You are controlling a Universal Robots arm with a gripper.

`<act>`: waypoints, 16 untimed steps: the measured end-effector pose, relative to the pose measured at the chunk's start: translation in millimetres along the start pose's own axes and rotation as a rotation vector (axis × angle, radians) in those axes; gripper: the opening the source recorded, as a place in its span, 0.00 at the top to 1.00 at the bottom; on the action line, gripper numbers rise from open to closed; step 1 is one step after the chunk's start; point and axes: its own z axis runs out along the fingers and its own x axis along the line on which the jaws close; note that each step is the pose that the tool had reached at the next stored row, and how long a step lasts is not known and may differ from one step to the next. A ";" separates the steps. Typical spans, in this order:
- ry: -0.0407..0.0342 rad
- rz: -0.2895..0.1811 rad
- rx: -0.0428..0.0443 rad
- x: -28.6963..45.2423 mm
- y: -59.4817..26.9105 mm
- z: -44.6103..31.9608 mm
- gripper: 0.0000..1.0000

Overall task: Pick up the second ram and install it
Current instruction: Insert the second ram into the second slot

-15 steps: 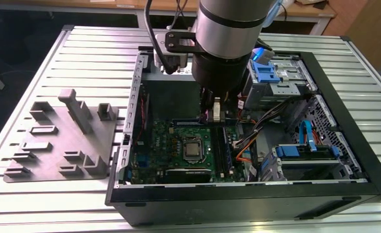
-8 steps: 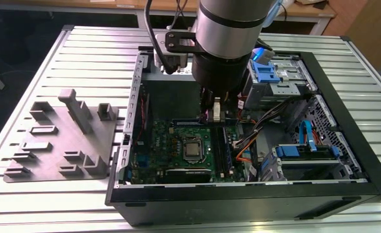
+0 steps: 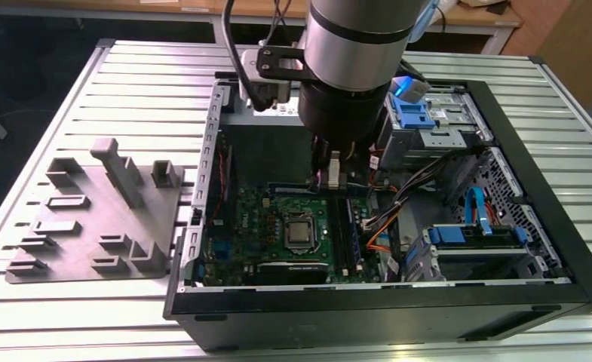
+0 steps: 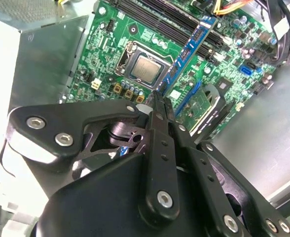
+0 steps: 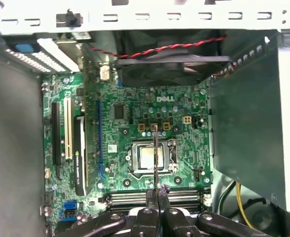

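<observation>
The second ram point(image 4: 187, 52) is a thin blue-green stick with my gripper point(image 4: 157, 101) shut on the middle of it. It hangs below the fingertips, above the motherboard point(image 4: 105, 64). In the first wrist view the second ram point(image 5: 155, 153) appears edge-on as a thin line across the CPU socket point(image 5: 152, 157), running out from the gripper point(image 5: 157, 191). The long black memory slots point(image 5: 135, 198) lie close by the fingertips. In the exterior view the gripper point(image 3: 332, 154) reaches down into the open computer case point(image 3: 376, 302), over the far end of the motherboard point(image 3: 265, 226).
A grey fixture plate point(image 3: 94, 219) lies on the slatted table at the exterior view's left. Inside the case are a drive cage with blue tabs point(image 3: 421, 113), loose cables point(image 3: 401, 200), a rear fan point(image 5: 169, 69) and an upright expansion card point(image 5: 81, 153).
</observation>
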 end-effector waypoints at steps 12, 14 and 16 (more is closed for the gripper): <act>-0.0075 0.208 0.0074 0.0 0.0 0.2 0.92; -0.0088 0.244 0.0086 0.0 0.0 0.2 0.92; -0.0100 0.280 0.0099 0.0 0.0 0.2 0.92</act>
